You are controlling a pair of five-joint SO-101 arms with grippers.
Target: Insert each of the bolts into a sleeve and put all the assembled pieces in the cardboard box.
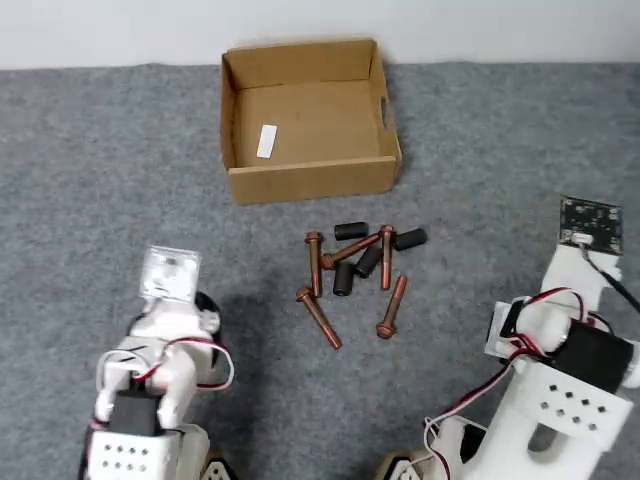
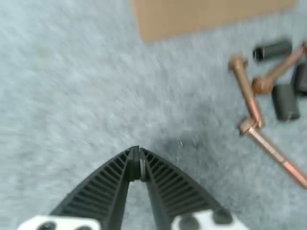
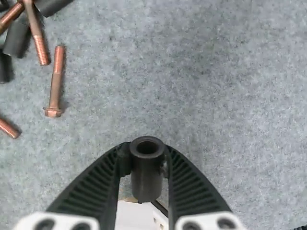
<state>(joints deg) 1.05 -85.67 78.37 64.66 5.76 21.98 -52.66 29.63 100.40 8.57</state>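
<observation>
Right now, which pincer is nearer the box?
Left. The left pincer hangs short of the box, off its left front corner; the right pincer, shut on a sleeve, sits farther off, beyond the bolts.

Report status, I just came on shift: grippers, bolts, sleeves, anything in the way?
Left gripper shut, empty. Right gripper shut on a sleeve. Five bolts, four sleeves loose before the cardboard box. Path to them open.
</observation>
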